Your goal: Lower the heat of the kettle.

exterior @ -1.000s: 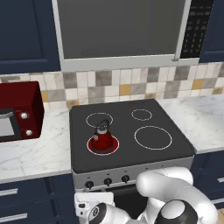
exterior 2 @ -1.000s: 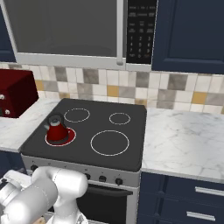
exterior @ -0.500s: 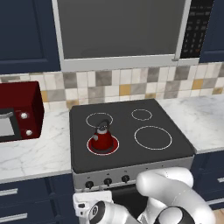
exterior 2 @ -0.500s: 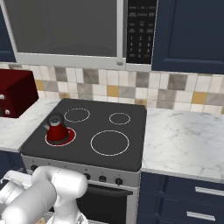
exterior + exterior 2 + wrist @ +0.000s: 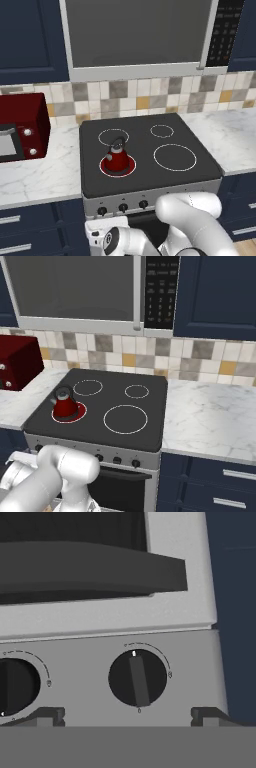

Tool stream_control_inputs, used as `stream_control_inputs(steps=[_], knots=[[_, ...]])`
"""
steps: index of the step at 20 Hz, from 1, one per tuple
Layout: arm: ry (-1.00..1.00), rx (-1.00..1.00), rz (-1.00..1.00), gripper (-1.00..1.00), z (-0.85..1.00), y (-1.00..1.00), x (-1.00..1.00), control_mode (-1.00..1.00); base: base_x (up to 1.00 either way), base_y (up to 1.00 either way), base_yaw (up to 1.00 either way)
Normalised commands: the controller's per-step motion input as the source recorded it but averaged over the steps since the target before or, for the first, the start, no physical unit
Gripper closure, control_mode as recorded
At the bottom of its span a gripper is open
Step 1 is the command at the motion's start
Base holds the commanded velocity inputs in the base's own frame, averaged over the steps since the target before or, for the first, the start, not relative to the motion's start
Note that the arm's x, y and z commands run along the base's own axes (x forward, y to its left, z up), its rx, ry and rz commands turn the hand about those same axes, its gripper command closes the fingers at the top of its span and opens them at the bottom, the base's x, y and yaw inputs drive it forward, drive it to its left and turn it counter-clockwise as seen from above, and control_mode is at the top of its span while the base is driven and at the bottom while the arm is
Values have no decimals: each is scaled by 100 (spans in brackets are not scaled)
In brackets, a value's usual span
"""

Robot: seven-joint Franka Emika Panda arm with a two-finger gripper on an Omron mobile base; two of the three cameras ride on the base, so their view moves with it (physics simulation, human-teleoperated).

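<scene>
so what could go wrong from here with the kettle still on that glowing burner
1. The front panel carries several identical dark knobs; the hand view faces one knob with another beside it. Turning the wrong one would leave the kettle heating on its red-ringed burner.
2. The pincer's fingertips barely show at the bottom of the hand view, so its grip on the knob's narrow ridge might slip.

Squat red kettle (image 5: 117, 157) upright on glowing front-left burner (image 5: 103, 166)

Red kettle (image 5: 117, 158), black stovetop (image 5: 150, 165), dark knob (image 5: 137, 677), white-marked.
</scene>
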Motion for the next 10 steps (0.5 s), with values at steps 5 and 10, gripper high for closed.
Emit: stream_control_inputs(steps=[5,10], knots=[[0,0,0,-100,-7,4,8,-100,0,0,0],[0,0,0,-100,-2,11,3,-100,0,0,0]])
